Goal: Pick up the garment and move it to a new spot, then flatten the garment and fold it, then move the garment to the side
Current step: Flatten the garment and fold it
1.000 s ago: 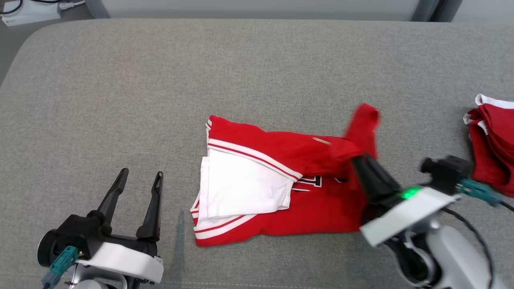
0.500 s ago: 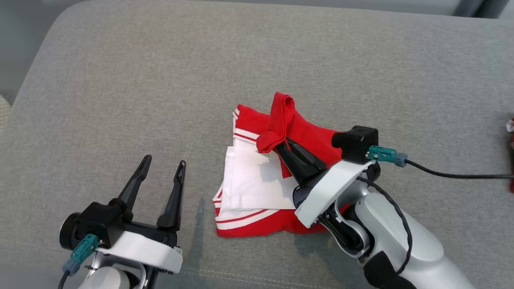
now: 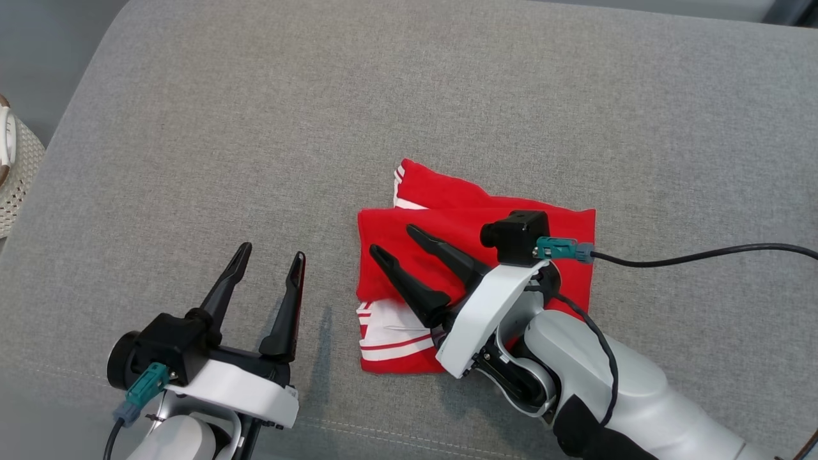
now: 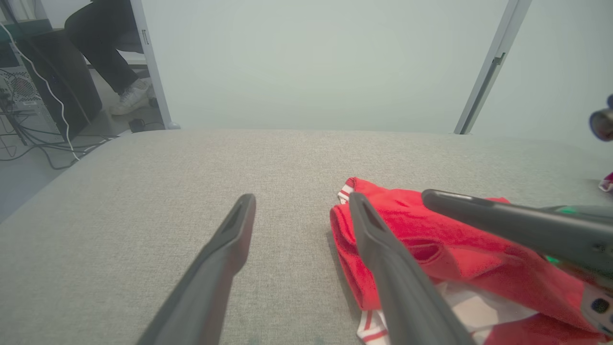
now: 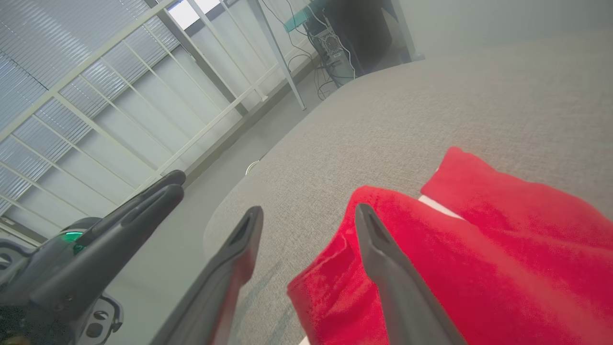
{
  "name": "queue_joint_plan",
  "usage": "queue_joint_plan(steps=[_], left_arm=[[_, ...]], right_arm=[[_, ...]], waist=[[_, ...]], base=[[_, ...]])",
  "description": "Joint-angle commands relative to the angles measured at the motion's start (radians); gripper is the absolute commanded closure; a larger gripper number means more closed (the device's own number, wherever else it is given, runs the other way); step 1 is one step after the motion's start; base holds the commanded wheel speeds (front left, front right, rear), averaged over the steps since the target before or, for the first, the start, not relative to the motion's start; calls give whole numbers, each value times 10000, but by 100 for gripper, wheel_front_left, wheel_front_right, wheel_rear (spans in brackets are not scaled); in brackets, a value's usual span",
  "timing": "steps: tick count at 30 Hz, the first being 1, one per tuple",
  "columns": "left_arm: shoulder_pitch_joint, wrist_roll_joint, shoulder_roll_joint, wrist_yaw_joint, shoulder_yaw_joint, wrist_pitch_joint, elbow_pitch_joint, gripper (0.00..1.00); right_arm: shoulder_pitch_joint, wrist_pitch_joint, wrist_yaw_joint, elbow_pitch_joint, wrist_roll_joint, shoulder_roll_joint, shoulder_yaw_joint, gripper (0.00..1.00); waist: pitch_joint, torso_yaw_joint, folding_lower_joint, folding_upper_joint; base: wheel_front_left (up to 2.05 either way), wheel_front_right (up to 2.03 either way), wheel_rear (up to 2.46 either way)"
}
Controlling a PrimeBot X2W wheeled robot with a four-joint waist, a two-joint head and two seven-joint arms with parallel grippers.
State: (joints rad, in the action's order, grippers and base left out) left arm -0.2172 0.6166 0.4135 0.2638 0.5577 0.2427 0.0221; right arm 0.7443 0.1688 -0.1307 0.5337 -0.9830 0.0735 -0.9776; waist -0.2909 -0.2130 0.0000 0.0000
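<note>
The garment (image 3: 460, 220) is red with white striped trim and lies folded into a rough square on the grey padded surface (image 3: 255, 128). My right gripper (image 3: 392, 239) hovers open just above the garment's left part, fingers pointing left, with nothing between them. In the right wrist view that gripper (image 5: 309, 209) stands over the edge of the red cloth (image 5: 479, 239). My left gripper (image 3: 271, 251) stands open and empty on the bare surface left of the garment. In the left wrist view the left gripper (image 4: 302, 196) sits beside the garment (image 4: 431, 239).
A pale woven basket (image 3: 13, 172) stands past the surface's left edge. A black cable (image 3: 703, 255) trails right from my right wrist. Beyond the far edge are a person's leg and shoe (image 4: 129, 91) and a computer tower (image 4: 19, 91).
My right gripper carried the garment's right flap over to the left, laid it on the rest and opened. The head camera has also shifted. The left gripper stayed open.
</note>
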Motion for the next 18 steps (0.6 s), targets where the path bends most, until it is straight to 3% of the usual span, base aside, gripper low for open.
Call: queue_joint_plan(steps=[1,5,8,12,13,18], left_arm=[[-439,-59,198,-87,-380,103,143,0],[-412,-63,145,-107,-397,122,33,0],[-334,-59,141,-94,-437,134,-10,0],[-158,-53,217,12,-589,147,-3,0],[-158,-53,217,12,-589,147,-3,0],[47,-47,341,169,-776,155,83,0]], right_arm=[[150,220,0,-222,-242,-232,-223,0],[242,614,0,-296,-666,-232,-365,0],[229,865,0,-336,-399,-170,228,0],[-381,922,0,-1168,1016,722,2203,0],[-381,922,0,-1168,1016,722,2203,0],[-2159,926,0,-2611,3517,1722,4717,0]], waist=[[32,20,0,0],[172,117,0,0],[286,231,0,0],[486,478,0,0],[486,478,0,0],[748,830,0,0]], base=[[0,0,0],[0,0,0],[0,0,0],[0,0,0],[0,0,0],[0,0,0]])
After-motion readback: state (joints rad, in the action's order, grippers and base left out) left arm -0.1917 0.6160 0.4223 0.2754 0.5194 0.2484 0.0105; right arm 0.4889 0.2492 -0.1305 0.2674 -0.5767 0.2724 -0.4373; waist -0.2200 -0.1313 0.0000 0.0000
